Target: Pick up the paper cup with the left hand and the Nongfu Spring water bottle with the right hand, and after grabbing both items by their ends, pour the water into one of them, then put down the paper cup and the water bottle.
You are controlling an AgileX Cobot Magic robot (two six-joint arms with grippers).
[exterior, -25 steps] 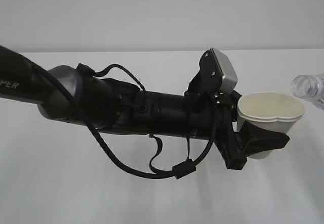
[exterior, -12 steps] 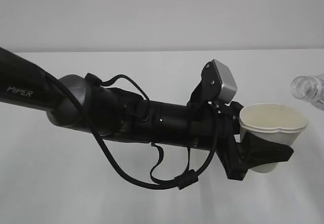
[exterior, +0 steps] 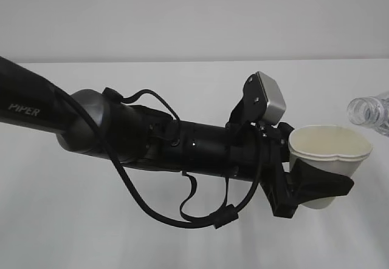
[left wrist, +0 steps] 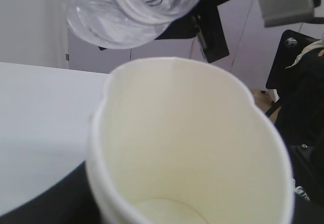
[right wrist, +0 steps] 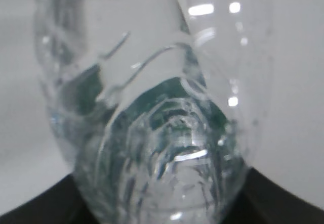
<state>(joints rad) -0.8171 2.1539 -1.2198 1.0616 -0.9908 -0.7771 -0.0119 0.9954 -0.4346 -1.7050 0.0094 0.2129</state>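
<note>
A matte white desk (exterior: 91, 232) meets a plain pale wall (exterior: 182, 14). Above the desk's right half, the left hand (exterior: 316, 187), black, has its fingers clenched around the tapered paper cup (exterior: 328, 150), squashing its rolled rim. At the right edge, the ribbed clear Nongfu Spring water bottle (exterior: 368, 111) tilts mouth-first toward the cup, gripped by the right hand's fingers (right wrist: 40, 204).

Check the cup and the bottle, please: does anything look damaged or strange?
Yes. The paper cup is squeezed out of round: its rim shows dents and looks lobed where the left end effector clamps it. The water bottle is tilted with its open mouth toward the cup. No spill is visible.
</note>
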